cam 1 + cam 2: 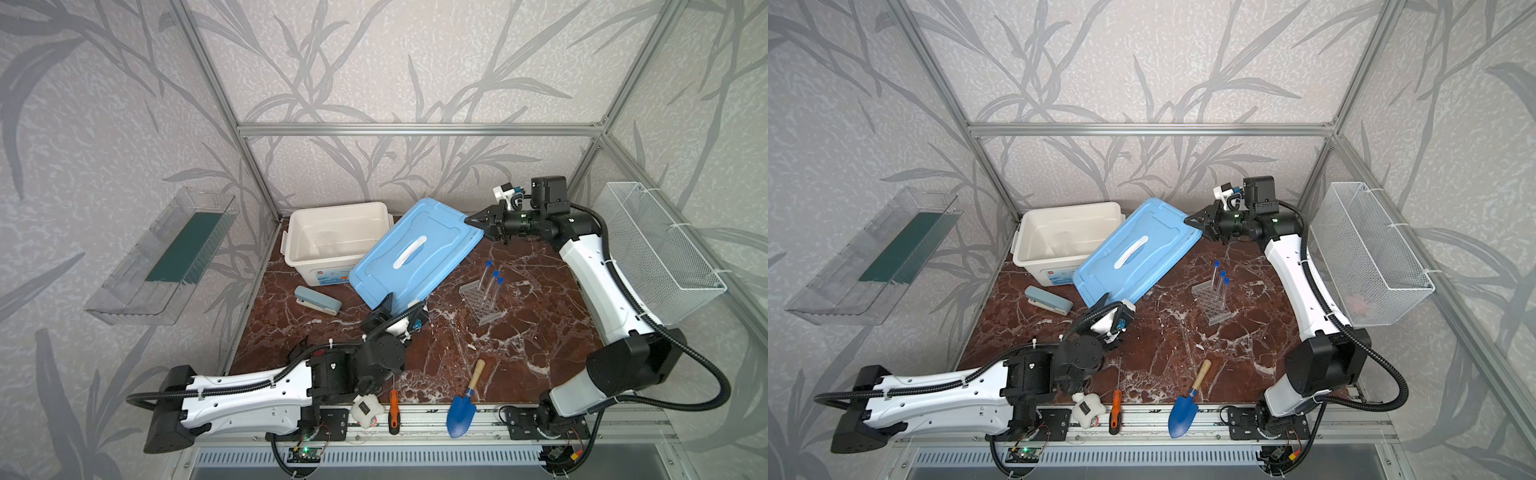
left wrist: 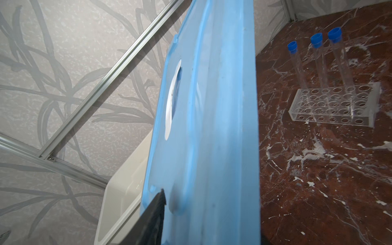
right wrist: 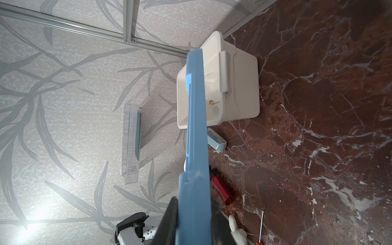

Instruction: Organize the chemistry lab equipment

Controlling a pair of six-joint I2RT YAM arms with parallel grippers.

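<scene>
Test tubes (image 1: 492, 286), three, blue-capped, are stood upright in clear grid rack (image 1: 482, 307) on red marble table (image 1: 519, 353), just beside tilted blue lid (image 1: 415, 253) and apart from both grippers. Lid's far corner is pinched in right gripper (image 1: 476, 224); the dark fingers on either face are shown best in right wrist view. Left gripper (image 1: 392, 303) is set at lid's near corner, jaws parted; whether it grips cannot be told. Rack's rows of round holes are resolved best in left wrist view. Something clear, possibly the beaker (image 1: 328, 245), is faintly seen inside smooth white bin (image 1: 303, 266).
</scene>
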